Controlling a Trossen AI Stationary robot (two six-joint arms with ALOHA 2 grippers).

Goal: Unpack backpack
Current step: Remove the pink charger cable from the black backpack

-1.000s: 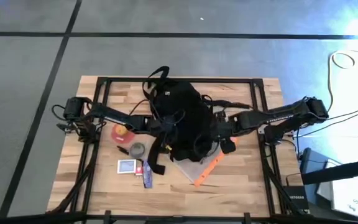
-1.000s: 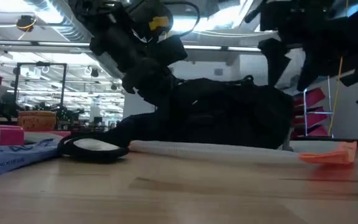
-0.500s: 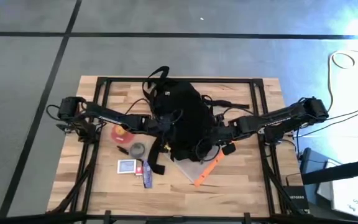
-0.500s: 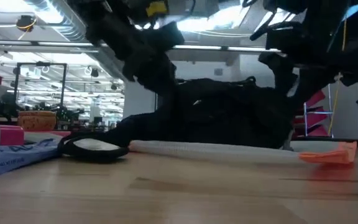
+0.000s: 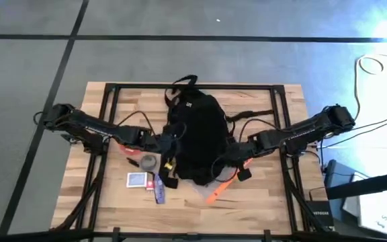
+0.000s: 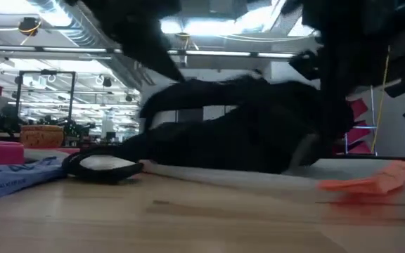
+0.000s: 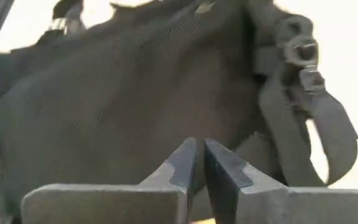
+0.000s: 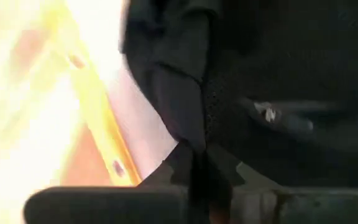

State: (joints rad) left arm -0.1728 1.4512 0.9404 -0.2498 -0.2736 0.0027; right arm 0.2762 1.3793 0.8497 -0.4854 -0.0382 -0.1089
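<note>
The black backpack [image 5: 195, 134] lies mid-table, its near side raised off the wood in the low view [image 6: 259, 126]. My left gripper [image 5: 168, 144] is shut against its left flank; in the left wrist view [image 7: 197, 163] the mesh wall [image 7: 135, 93] fills the picture. My right gripper [image 5: 222, 160] is shut at the backpack's near right corner, with a black strap [image 8: 179, 93] running between its fingers. An orange piece [image 5: 222, 188] and a white sheet [image 6: 223, 176] lie partly under the backpack. My left gripper meets the backpack's left flank [image 7: 194, 134] pointing steeply down, from the table's left. Its shut fingertips hide whether any fabric is between them. That side of the backpack hangs clear of the table. My right gripper pinches a black strap or fold [image 8: 188, 140] at the backpack's near right corner between its two fingers, pointing down from above, from the table's right. The strap runs straight out from the fingertips to the bag.
On the near left lie a grey roll [image 5: 148, 161], a white card [image 5: 137, 179] and a blue packet [image 5: 158, 193]. A black frame [image 5: 113, 94] runs along the table's sides. Bare wood shows along the near edge [image 5: 261, 208].
My right gripper has gone toward the backpack's near right corner and shut on a strap. My left gripper has shifted inward, toward the backpack's left flank. The backpack's near side has risen off the table, and the orange piece has slid toward the near edge.
</note>
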